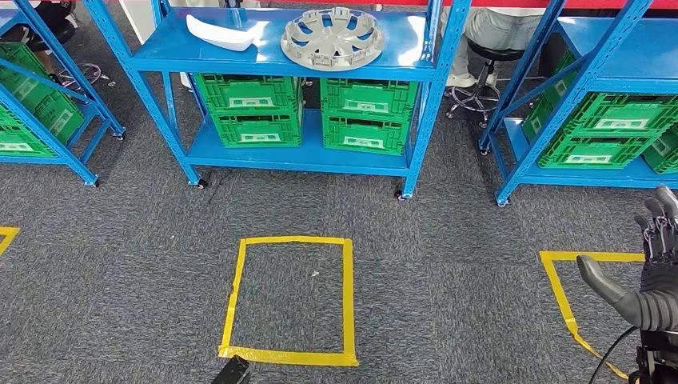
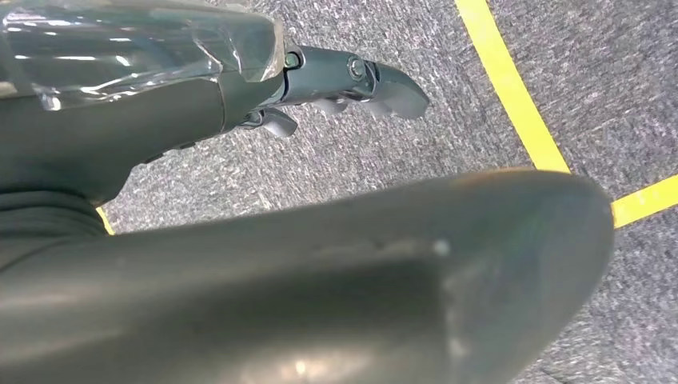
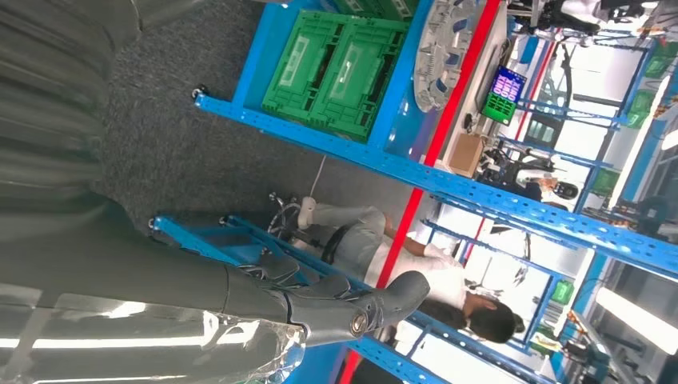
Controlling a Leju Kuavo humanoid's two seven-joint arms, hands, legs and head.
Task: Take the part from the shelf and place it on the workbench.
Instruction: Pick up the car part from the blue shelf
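Spreading loosely, the right hand [image 1: 652, 276] shows dark fingers [image 1: 660, 224] pointing up and apart and a thick grey thumb [image 1: 601, 280] jutting toward the middle of the floor; it holds nothing. The left hand [image 2: 352, 80] hangs low over grey carpet [image 2: 384, 168], its visible fingers stretched out with nothing between them, though the big thumb close to the lens hides part of the palm.

Both hands are well apart from the work. The likeliest part is the silver wheel cover [image 1: 332, 38], lying flat on the top deck of the blue shelf [image 1: 296, 64] straight ahead, with a white moulded piece [image 1: 220, 34] just beside it toward the robot's left. Green crates [image 1: 308, 112] fill the lower deck.

Judged from this, the step in hand is the approach, not yet the grasp. A yellow tape square [image 1: 289, 300] lies on the floor between the robot and the shelf; standing squarely in it would probably bring the deck within reach. The cover is broad, thin and slotted, so a two-handed hold on opposite rims, or fingers hooked through a slot with the thumb under the edge, seems safest. Raise the arms before closing in, or the shelf's front lip may catch the fingers. A seated person [image 3: 400, 256] sits behind the rack, so reach no deeper than needed.
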